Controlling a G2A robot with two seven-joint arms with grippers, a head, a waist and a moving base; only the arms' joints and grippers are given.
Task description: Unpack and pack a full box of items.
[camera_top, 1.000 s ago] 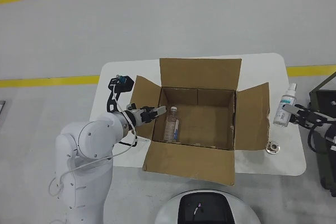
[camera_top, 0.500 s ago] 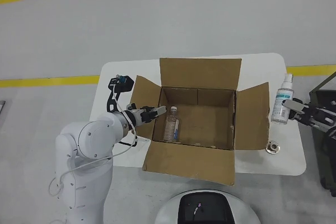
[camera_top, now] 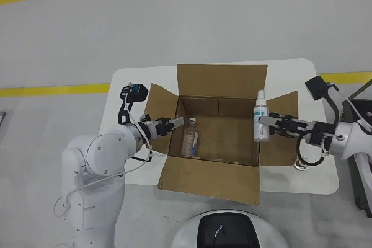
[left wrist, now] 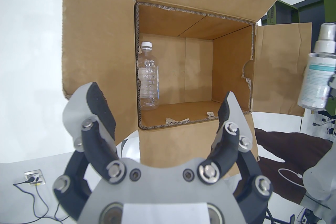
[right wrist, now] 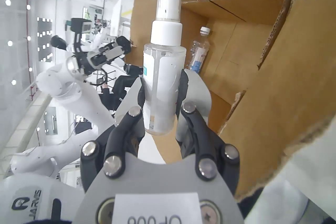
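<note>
An open cardboard box (camera_top: 211, 172) stands on the white table (camera_top: 310, 180) with its flaps spread. A clear water bottle (camera_top: 190, 137) lies inside along the box's left wall; it shows too in the left wrist view (left wrist: 147, 78) and the right wrist view (right wrist: 200, 52). My right gripper (camera_top: 265, 121) is shut on a white spray bottle (camera_top: 260, 115), held over the box's right edge; the same spray bottle (right wrist: 163, 70) sits between its fingers (right wrist: 195, 93) and appears far off (left wrist: 317, 75) in the left wrist view. My left gripper (camera_top: 177, 123) hangs open at the box's left edge, nothing between its pads (left wrist: 101, 107).
A small metal ring-shaped object (camera_top: 302, 164) lies on the table right of the box. A green frame (camera_top: 363, 118) stands beyond the table's right edge. A yellow floor line (camera_top: 49, 90) runs behind the table.
My right arm has carried the spray bottle leftward from the table's right edge to above the box's right side. The left arm has stayed still.
</note>
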